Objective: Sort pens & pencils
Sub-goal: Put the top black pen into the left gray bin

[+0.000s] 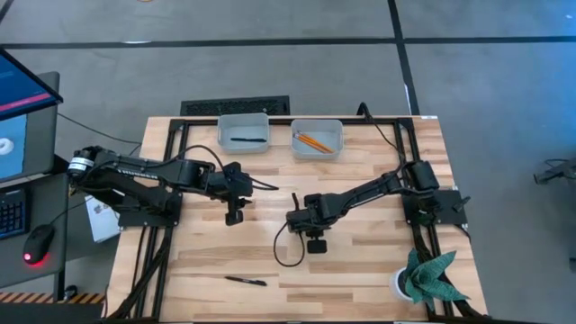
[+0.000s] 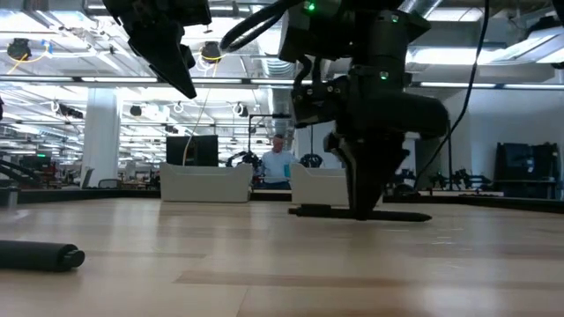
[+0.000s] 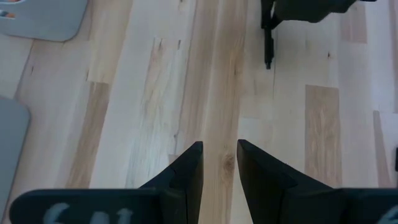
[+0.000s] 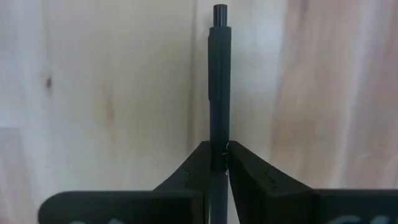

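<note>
Gripping point: right gripper (image 4: 219, 163) was closed on a black pen (image 4: 219, 81), fingers pinching its barrel, the rest of the pen projecting forward over the wood.
Pen in grip, location: near the middle of the table (image 1: 360, 270); in the low view the pen (image 2: 397, 214) lay level at the tabletop beneath the right gripper (image 2: 363, 210).
Right gripper, overhead: positioned at the table's centre (image 1: 294, 209), arm reaching in from the right side.
Second pen: lay loose on the table near the front edge (image 1: 245, 281), well apart from both grippers.
Third pen: rested inside the left grey bin (image 1: 245, 132), pen at (image 1: 248, 139).
Pencils: orange pencils (image 1: 312, 141) lay together in the right grey bin (image 1: 317, 139), angled across its floor.
Bins: stood side by side at the table's far edge.
Left gripper: hovered above the table left of centre (image 1: 235, 212); in its wrist view the fingers (image 3: 186, 171) stood a narrow gap apart with bare wood between them, holding nothing.
Left gripper, low view: raised well above the tabletop (image 2: 181, 75).
Surroundings: potted plant (image 1: 423, 277) at the front right corner; a person (image 2: 278, 165) visible in the room behind the bins.
</note>
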